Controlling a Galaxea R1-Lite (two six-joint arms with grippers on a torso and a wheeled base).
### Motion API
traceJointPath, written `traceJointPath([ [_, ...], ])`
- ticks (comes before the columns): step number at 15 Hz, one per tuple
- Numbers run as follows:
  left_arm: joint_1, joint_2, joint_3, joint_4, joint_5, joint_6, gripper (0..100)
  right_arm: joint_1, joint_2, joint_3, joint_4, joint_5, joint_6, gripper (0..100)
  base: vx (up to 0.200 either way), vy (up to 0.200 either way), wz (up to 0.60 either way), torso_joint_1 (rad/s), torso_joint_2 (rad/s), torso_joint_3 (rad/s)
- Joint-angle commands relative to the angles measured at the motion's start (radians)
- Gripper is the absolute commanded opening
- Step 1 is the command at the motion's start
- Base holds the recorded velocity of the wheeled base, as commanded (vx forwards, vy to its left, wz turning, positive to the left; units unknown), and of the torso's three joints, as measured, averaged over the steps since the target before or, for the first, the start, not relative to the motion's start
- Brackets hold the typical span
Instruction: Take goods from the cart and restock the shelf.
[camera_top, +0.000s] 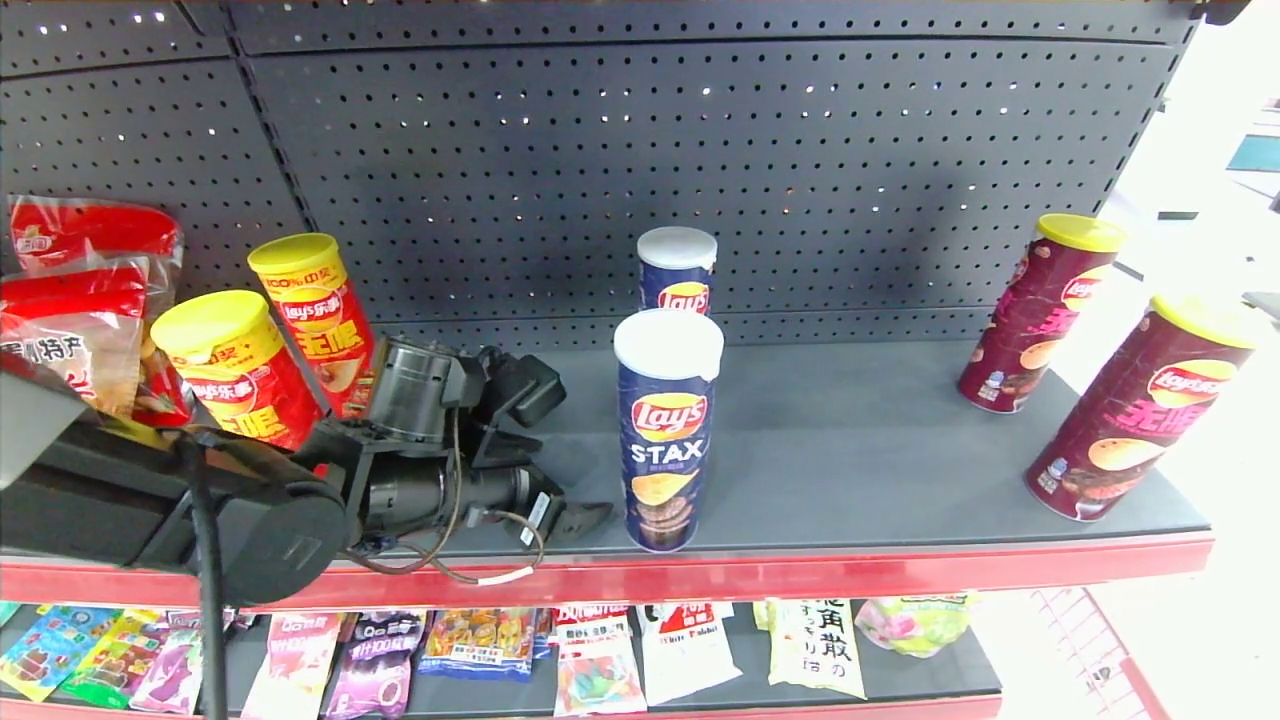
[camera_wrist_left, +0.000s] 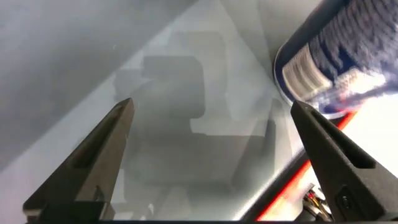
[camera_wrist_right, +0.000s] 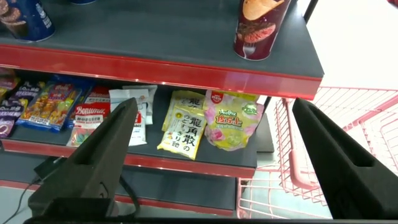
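Front blue can (camera_top: 665, 430) stands upright on shelf (camera_top: 850, 440), close to the red front lip, label facing out, prob. so shoppers can read it. 2nd blue can (camera_top: 677, 270) sits straight behind it: same flavour, one row front-to-back. Red cans w/ yellow lids (camera_top: 235, 370) are grouped well to its left and maroon cans (camera_top: 1140, 400) well to its right, so flavours stay separate. Left end effector (camera_wrist_left: 211, 109) lies low over the shelf board just left of the can. It's released, fingers spread wide, nothing in them, apparently clear of the can. Right end effector (camera_wrist_right: 214, 102) hangs below & right of the can, also released & empty, by the cart (camera_wrist_right: 297, 174), likely placed for the next pick.
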Motion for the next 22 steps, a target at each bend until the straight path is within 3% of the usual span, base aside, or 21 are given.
traceJointPath([
  [1, 0.046, -0.196, 0.119, 0.011, 0.0, 0.002, 100, 0.003, 0.016, 0.002, 0.001, 0.003, -0.001, 100, 0.0, 0.0, 0.0, 0.0, 0.0, 0.0],
  [3, 0.067, -0.444, 0.295, 0.071, 0.0, 0.002, 100, 0.003, 0.055, 0.01, -0.001, 0.005, -0.002, 100, 0.0, 0.0, 0.0, 0.0, 0.0, 0.0],
  [4, 0.078, -0.524, 0.34, 0.098, 0.001, 0.002, 100, 0.003, 0.064, 0.01, -0.001, 0.003, -0.004, 100, 0.0, 0.0, 0.0, 0.0, 0.0, 0.0],
  [5, 0.132, -0.749, 0.409, 0.209, 0.041, 0.002, 100, 0.002, 0.085, 0.011, -0.001, -0.001, -0.005, 100, 0.0, 0.0, 0.0, 0.0, 0.0, 0.0],
  [6, 0.172, -0.87, 0.415, 0.305, 0.061, -0.001, 100, 0.0, 0.095, 0.01, 0.001, -0.003, -0.007, 100, 0.0, 0.0, 0.0, 0.0, 0.0, 0.0],
  [7, 0.256, -1.087, 0.4, 0.532, 0.063, -0.009, 100, -0.006, 0.119, 0.001, 0.001, -0.015, -0.011, 100, 0.0, 0.0, 0.0, 0.0, 0.0, 0.0],
  [8, 0.296, -1.255, 0.363, 0.761, 0.063, -0.03, 100, -0.018, 0.139, -0.006, -0.001, -0.038, -0.024, 100, 0.0, 0.0, 0.0, 0.0, 0.0, 0.0],
  [10, 0.333, -1.479, 0.297, 1.059, 0.09, -0.136, 100, -0.046, 0.156, -0.006, -0.001, -0.057, -0.027, 100, 0.0, 0.0, 0.0, 0.0, 0.0, 0.0],
  [11, 0.357, -1.55, 0.294, 1.12, 0.152, -0.165, 100, -0.069, 0.156, -0.006, -0.001, -0.07, -0.028, 100, 0.0, 0.0, 0.0, 0.0, 0.0, 0.0],
  [12, 0.382, -1.605, 0.301, 1.155, 0.216, -0.17, 100, -0.096, 0.153, -0.007, -0.001, -0.087, -0.03, 100, 0.0, 0.0, 0.0, 0.0, 0.0, 0.0],
  [14, 0.466, -1.713, 0.324, 1.243, 0.267, -0.172, 100, -0.156, 0.121, 0.01, -0.001, -0.095, -0.031, 100, 0.0, 0.0, 0.0, 0.0, 0.0, 0.0],
  [15, 0.489, -1.729, 0.326, 1.261, 0.267, -0.172, 100, -0.168, 0.107, 0.017, 0.001, -0.093, -0.031, 100, 0.0, 0.0, 0.0, 0.0, 0.0, 0.0],
  [16, 0.563, -1.771, 0.335, 1.301, 0.265, -0.173, 100, -0.193, 0.041, 0.079, 0.011, -0.083, -0.033, 100, 0.0, 0.0, 0.0, 0.0, 0.0, 0.0],
  [18, 0.567, -1.776, 0.374, 1.243, 0.236, -0.261, 100, -0.178, -0.053, 0.12, 0.011, -0.027, -0.03, 100, 0.0, 0.0, 0.0, 0.0, 0.0, 0.0],
  [19, 0.567, -1.777, 0.401, 1.158, 0.169, -0.302, 100, -0.17, -0.097, 0.122, 0.011, 0.016, -0.025, 100, 0.0, 0.0, 0.0, 0.0, 0.0, 0.0],
  [20, 0.564, -1.777, 0.443, 1.042, 0.05, -0.302, 100, -0.15, -0.152, 0.126, 0.005, 0.065, -0.028, 100, 0.0, 0.0, 0.0, 0.0, 0.0, 0.0],
  [21, 0.564, -1.777, 0.476, 0.973, -0.016, -0.299, 100, -0.149, -0.152, 0.128, 0.005, 0.068, -0.024, 100, 0.0, 0.0, 0.0, 0.0, 0.0, 0.0],
  [22, 0.564, -1.78, 0.561, 0.813, -0.066, -0.251, 100, -0.149, -0.152, 0.148, -0.027, 0.068, -0.013, 100, 0.0, 0.0, 0.0, 0.0, 0.0, 0.0],
])
